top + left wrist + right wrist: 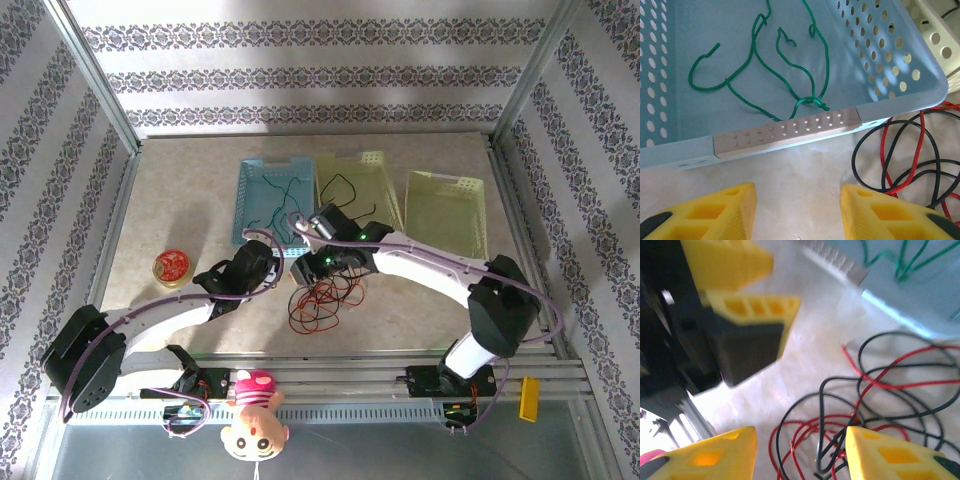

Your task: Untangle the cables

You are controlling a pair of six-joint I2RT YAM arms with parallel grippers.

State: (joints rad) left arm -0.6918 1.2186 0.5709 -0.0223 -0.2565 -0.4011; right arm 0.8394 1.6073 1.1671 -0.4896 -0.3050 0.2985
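Observation:
The dark green cable (790, 65) lies loose inside the light blue basket (785, 131), knotted near its front wall. Red cable (312, 312) and black cable (335, 290) form one tangled heap on the table just in front of the baskets. My left gripper (797, 210) is open over bare table in front of the blue basket wall, with the black loop (860, 165) beside its right finger. My right gripper (800, 455) is open right above the red (805, 440) and black (822, 405) tangle, nothing between its fingers. The left gripper's yellow fingers (750, 305) show up close in the right wrist view.
A pale yellow basket (372, 165) holding a thin black wire (340, 185) stands beside the blue basket (250, 205), and a second pale yellow basket (448, 205) sits at the right. A round red-topped tin (172, 267) is at the left. A doll (255, 415) lies on the front rail.

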